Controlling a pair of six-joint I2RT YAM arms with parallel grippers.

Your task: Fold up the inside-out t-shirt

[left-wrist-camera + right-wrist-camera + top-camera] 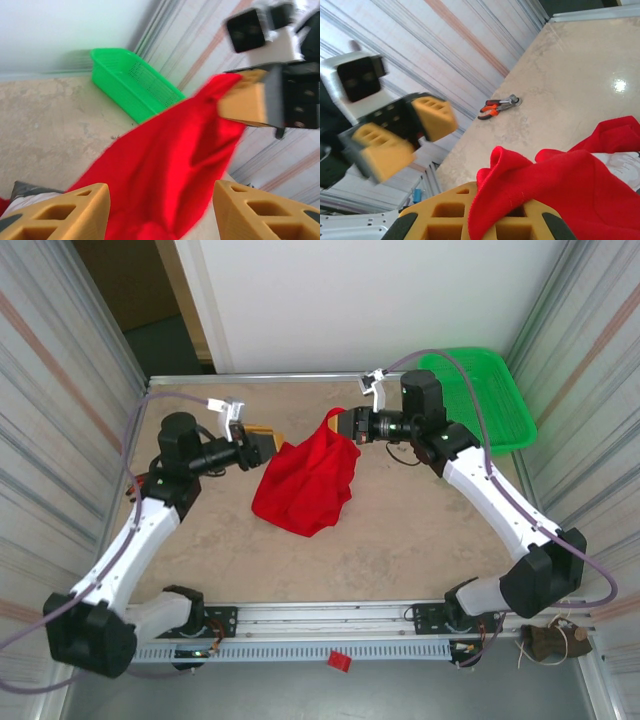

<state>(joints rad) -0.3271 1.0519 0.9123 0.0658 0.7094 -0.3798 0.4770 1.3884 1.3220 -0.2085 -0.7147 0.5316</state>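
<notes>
Yellow fingers mark the left gripper [266,448], which sits left of centre in the top view with its jaws apart and holding nothing. Its tips are just beside the upper left edge of the t-shirt [305,480]. In the left wrist view the red cloth hangs loose in the gap between those two fingers, pinched by neither. The t-shirt is bunched in the middle of the top view, its lower part resting on the beige surface [420,540] and one corner drawn up toward the upper right. That corner is clamped in the right gripper [347,427], just right of centre, whose jaws are closed on the cloth. In the right wrist view red fabric drapes over its lower finger, and a patch of white lettering [626,167] shows at the right edge. Pliers [499,106] with orange handles lie on the surface near the striped wall in that view. A green basket [490,390] sits in the upper right of the top view, apart from the t-shirt.
</notes>
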